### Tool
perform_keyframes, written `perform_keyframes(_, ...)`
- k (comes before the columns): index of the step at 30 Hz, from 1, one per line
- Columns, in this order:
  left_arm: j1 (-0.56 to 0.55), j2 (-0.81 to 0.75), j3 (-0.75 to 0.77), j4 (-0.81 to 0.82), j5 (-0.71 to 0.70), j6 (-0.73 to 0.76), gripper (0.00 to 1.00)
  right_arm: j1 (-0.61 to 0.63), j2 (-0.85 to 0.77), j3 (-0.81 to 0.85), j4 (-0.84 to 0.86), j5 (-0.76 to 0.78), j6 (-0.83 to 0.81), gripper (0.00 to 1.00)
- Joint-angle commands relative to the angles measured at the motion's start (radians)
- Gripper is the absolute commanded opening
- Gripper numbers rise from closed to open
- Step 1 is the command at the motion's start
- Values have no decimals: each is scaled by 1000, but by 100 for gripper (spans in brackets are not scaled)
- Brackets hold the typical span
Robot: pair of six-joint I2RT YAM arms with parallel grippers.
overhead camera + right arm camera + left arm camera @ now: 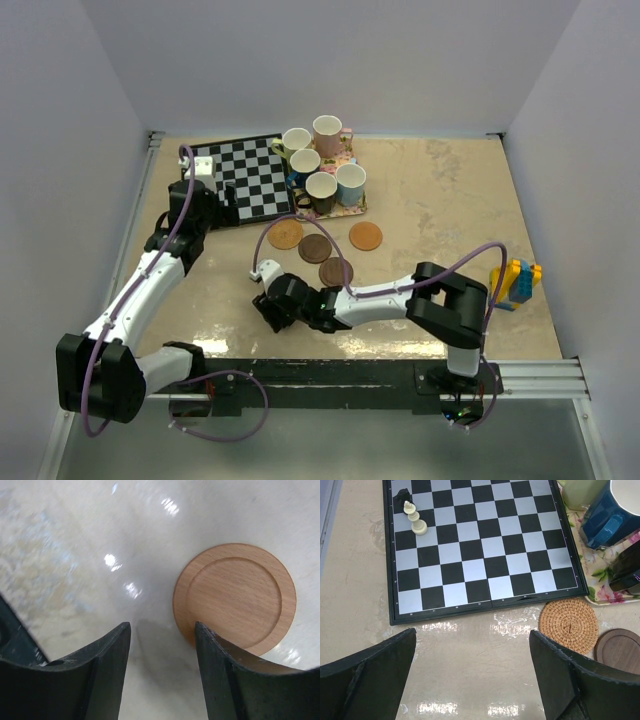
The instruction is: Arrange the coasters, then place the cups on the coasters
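Note:
Five cups stand on the floral tray (347,210): yellow-green (296,141), pink (327,130), dark blue (304,163), black (321,190) and light blue (351,182). In front of the tray lie an orange woven coaster (285,235), two dark brown coasters (315,248) (335,271) and another orange coaster (365,236). My right gripper (268,308) is low over the table and open (162,650). Its right finger overlaps the edge of a light wooden coaster (235,597), and nothing lies between the jaws. My left gripper (472,675) is wide open before the chessboard, the woven coaster (568,625) to its right.
A chessboard (250,178) lies at the back left, touching the tray, with a few chess pieces (415,517) on its far corner. Yellow and blue toy blocks (515,282) stand near the right wall. Walls close in on three sides.

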Motion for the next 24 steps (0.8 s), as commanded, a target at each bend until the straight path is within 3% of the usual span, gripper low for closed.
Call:
perform_keyframes(1,1,6,20,7,-6,13,100,42,-37,-79,-175,-138,79,57)
perform_keyframes(15,1,14,20,7,-6,11,100,112,-73,-112,-185,-197,119,58)
perform_keyframes(24,1,12,26,5,-3,11,100,115,-53,-49,-211,-102,104,59)
